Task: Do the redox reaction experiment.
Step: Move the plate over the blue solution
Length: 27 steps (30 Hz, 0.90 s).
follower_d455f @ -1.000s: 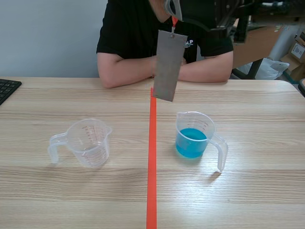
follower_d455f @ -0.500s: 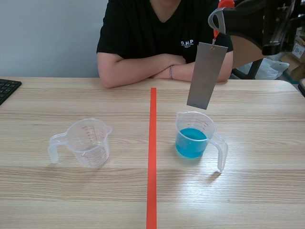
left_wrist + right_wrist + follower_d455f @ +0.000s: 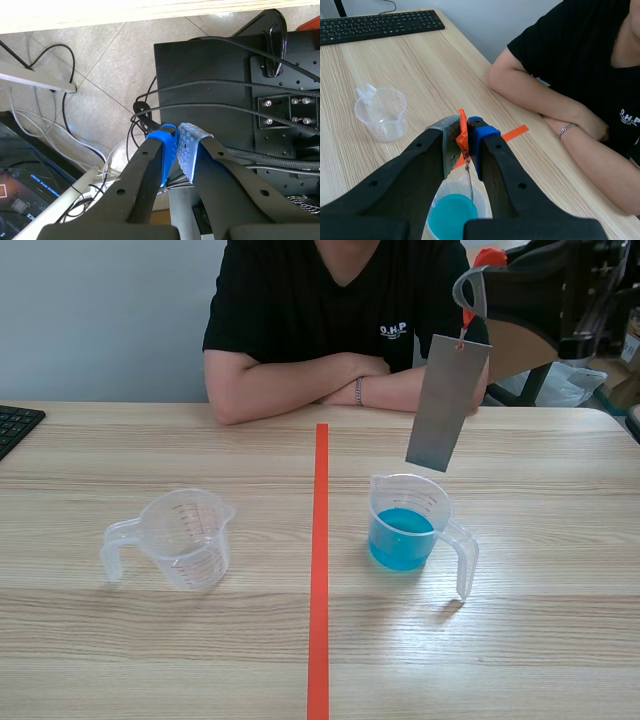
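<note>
While right hand (image 3: 465, 125) pinches orange tab (image 3: 462, 134), flat grey metal strip (image 3: 447, 402) hangs above clear plastic cup (image 3: 441, 504), left hand (image 3: 178, 145) clenched.

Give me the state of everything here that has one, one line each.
Right gripper: shut on orange tag.
Metal strip: hanging from the tag, tilted, not in liquid.
Blue-liquid measuring cup: upright, partly filled.
Other measuring cup: upright, empty.
Left gripper: shut on nothing.
</note>
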Each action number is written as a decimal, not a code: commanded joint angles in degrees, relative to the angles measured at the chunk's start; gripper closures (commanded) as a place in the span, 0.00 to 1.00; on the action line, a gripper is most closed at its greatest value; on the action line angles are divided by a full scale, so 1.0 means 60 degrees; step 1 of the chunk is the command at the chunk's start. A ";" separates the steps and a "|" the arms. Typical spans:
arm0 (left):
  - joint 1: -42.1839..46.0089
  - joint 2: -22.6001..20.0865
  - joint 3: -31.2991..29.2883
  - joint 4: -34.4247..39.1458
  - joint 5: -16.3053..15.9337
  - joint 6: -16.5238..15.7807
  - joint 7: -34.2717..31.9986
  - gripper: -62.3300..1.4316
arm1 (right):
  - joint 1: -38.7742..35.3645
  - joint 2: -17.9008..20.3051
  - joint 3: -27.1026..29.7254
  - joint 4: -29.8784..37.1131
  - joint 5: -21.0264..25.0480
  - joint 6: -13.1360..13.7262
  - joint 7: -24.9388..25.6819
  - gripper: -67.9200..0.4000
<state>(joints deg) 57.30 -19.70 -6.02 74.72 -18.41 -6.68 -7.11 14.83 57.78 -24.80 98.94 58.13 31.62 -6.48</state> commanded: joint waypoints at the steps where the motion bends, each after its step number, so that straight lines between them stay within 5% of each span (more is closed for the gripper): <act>1: 0.0113 -0.0058 -0.0051 0.0109 -0.0033 -0.0069 -0.0098 0.90 | 0.0117 0.0073 0.0142 0.0077 0.0106 0.0000 0.0186 0.97; 10: 0.0685 -0.1260 -0.0055 0.0408 -0.0044 -0.0091 -0.0685 0.90 | 0.0113 0.0073 0.0142 0.0077 0.0109 0.0178 0.0175 0.97; 27: 0.1555 -0.6084 -0.0091 0.2095 -0.0138 -0.0120 -0.2415 0.90 | 0.0117 0.0073 0.0138 0.0080 0.0109 0.0248 0.0178 0.97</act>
<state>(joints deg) 66.96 -56.03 -6.09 85.95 -19.09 -7.31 -20.53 14.83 57.78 -24.80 98.94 58.13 33.32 -6.48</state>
